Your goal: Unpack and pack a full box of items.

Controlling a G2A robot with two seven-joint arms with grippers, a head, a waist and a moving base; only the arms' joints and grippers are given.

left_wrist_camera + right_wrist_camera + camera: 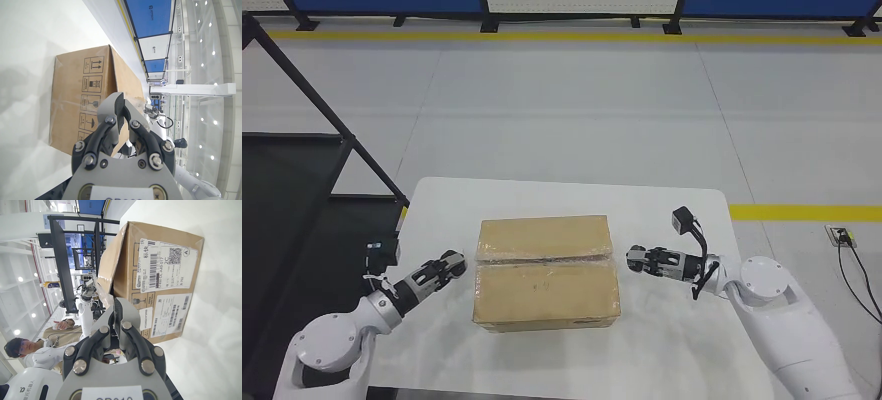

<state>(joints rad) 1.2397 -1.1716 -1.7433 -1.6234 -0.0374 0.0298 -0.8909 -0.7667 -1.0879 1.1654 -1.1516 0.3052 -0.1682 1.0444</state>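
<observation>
White worktop (pixel 662 205) carries the taped brown cardboard box (pixel 547 272) dead centre, long axis running side to side, so the left gripper (pixel 449 265) and right gripper (pixel 634 260) sit just off opposite short ends, about equally near, both jaws closed on nothing.

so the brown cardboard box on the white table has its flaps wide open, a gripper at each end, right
Top view shows the flaps shut; the brown cardboard box is on the white table, left gripper and right gripper at its ends.
</observation>
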